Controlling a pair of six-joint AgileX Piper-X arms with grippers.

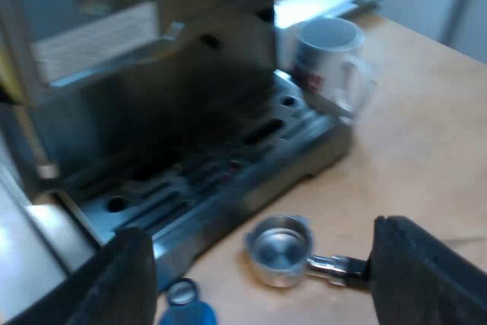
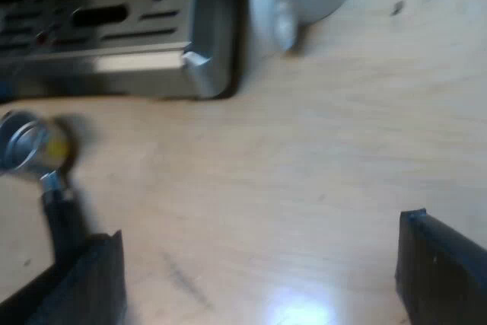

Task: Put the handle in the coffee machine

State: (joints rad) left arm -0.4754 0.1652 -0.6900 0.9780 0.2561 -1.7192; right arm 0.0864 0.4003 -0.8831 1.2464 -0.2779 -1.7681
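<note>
The metal holder [image 1: 280, 249] lies loose on the wooden table [image 1: 426, 150], not in the machine. Its round basket faces up and looks empty. It sits just beside the front edge of the espresso machine's drip tray [image 1: 213, 173], apart from it. The holder's handle runs away from the machine, and its end is hidden behind one finger of the left gripper [image 1: 262, 264]. I cannot tell whether that finger touches it.

The left gripper's two black fingers are spread wide, with the holder's basket between them, and they pinch nothing. The right gripper [image 2: 259, 264] hangs over bare table near the holder, fingers also wide apart and holding nothing. The dark handle passes close by one of its fingers.

A blue tamper [image 1: 186, 306] stands near the tray's front edge. A white mug [image 1: 327, 58] with a red mark stands by the tray's end. The espresso machine [image 1: 152, 74] rises behind the tray.
</note>
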